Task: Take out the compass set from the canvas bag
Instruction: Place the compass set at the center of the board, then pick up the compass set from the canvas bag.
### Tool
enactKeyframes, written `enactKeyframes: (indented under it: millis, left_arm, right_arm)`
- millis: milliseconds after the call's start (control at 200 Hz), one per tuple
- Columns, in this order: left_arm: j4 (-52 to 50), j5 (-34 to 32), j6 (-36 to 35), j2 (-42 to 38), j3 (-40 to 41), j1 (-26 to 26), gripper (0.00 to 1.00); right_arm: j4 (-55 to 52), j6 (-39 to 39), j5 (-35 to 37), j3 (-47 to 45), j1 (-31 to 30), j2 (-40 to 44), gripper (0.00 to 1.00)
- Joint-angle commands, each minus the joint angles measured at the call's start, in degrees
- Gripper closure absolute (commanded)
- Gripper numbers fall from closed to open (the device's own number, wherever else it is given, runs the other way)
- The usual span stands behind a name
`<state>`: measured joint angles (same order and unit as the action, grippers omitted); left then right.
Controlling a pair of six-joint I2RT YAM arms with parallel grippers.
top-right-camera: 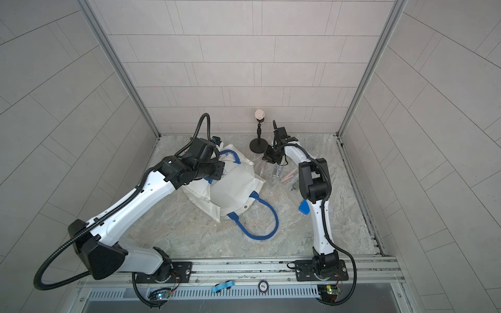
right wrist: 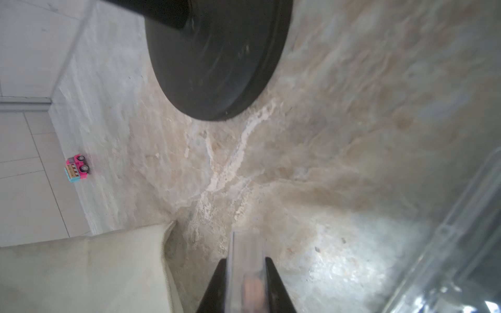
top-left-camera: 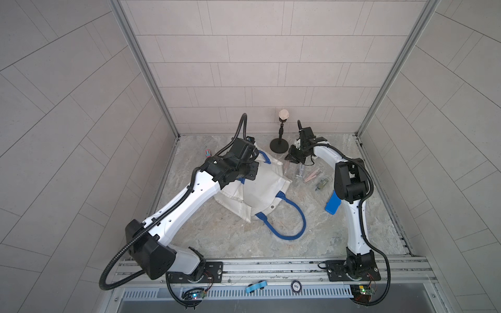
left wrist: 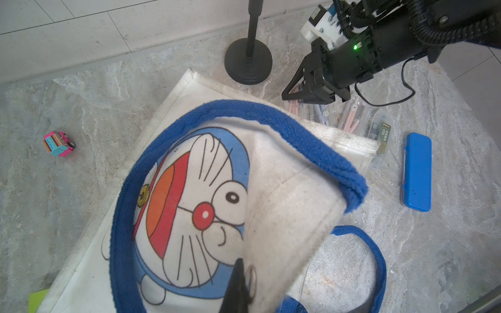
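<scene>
Blue case sits on the right side, half hidden behind the right arm. Canvas bag is crumpled mid-table; its cat print shows only in the left wrist view. Left gripper is clamped on a bag fold, one finger buried in cloth; the wrist covers it in both top views. Compass set is out of the bag, on the table just beside it, contents hard to make out. Right gripper is narrow, pinching its clear edge. Marble-look top, grey tiled walls.
</scene>
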<state>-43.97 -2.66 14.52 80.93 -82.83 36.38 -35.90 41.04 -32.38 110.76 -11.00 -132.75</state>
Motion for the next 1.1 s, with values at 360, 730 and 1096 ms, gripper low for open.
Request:
enactKeyframes:
  millis: [360, 730, 1096]
  left_arm:
    - [3.0, -1.2, 0.4, -3.1, 0.9, -0.3, 1.00]
    - [4.9, -2.6, 1.9, -5.9, 3.8, -0.3, 1.00]
    - [5.6, 0.0, 2.2, -7.0, 4.9, -0.2, 1.00]
  right_arm:
    - [-12.1, -2.2, 9.9, -7.5, 1.9, 21.2, 0.36]
    - [3.8, 9.7, 6.3, -42.0, 1.0, 49.1, 0.01]
    - [12.2, 20.1, 16.3, -44.9, -22.3, 61.2, 0.30]
